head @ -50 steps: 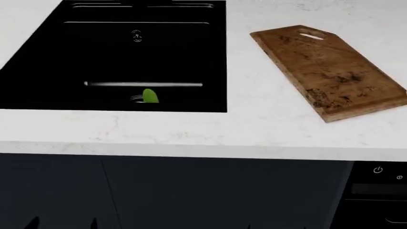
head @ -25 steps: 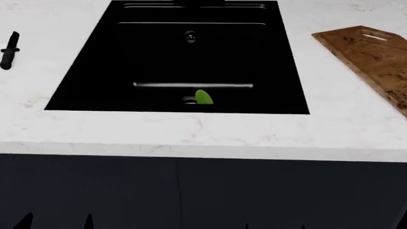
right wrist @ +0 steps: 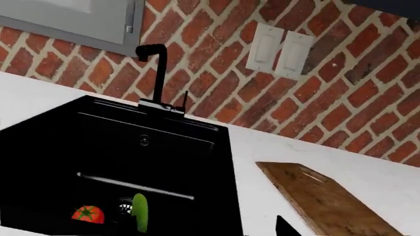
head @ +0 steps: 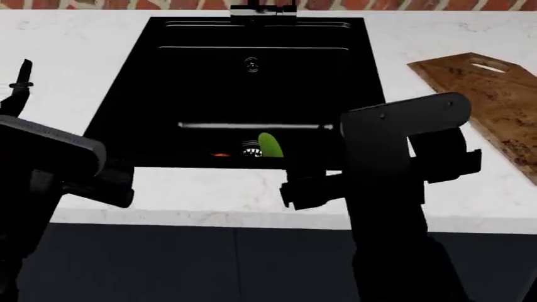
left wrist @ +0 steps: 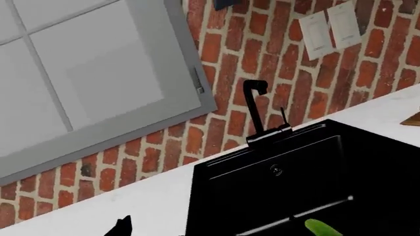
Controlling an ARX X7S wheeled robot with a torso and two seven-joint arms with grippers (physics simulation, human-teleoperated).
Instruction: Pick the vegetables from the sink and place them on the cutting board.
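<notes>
— How many vegetables lie in the sink point(right wrist: 196, 162)?
— Two: one tomato point(right wrist: 86, 214), one cucumber point(right wrist: 139, 212).
— Boards and faucets?
— One cutting board point(right wrist: 321, 201), one faucet point(right wrist: 156, 73), plus two wall plates point(right wrist: 281, 51).

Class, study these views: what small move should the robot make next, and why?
Probably lower the right arm into the sink toward the cucumber. Both vegetables, cucumber and tomato, lie near the drain; the cutting board is bare, and neither arm has reached in.
</notes>
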